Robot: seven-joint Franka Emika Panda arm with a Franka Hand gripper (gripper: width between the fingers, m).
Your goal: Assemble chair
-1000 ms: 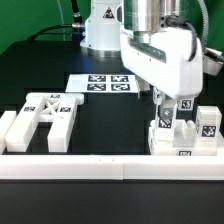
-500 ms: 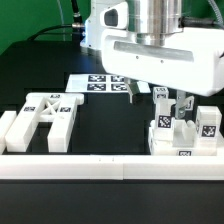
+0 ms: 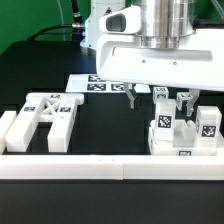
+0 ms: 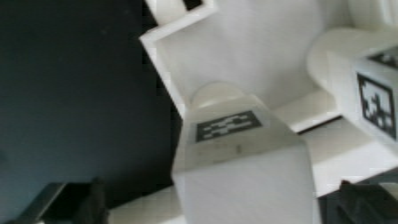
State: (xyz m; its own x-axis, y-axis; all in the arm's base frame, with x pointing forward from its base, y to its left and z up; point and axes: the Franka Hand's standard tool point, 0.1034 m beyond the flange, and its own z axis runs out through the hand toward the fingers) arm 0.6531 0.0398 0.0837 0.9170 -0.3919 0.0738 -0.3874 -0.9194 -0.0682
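Shows white blocky plastic chair parts (image 3: 182,135) standing upright on black bench (image 3: 110,125) at exterior view's right; white X-braced frame (image 3: 45,113) lying flat, legs pointing toward low white rail (image 3: 100,165). Above uprights, pincer (image 3: 157,99) spread open, empty.

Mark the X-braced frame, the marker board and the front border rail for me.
X-braced frame (image 3: 48,110): exterior view, on its crossed brace.
marker board (image 3: 96,84): exterior view, on its tagged top face.
border rail (image 3: 100,167): exterior view, mid-length on its front face.
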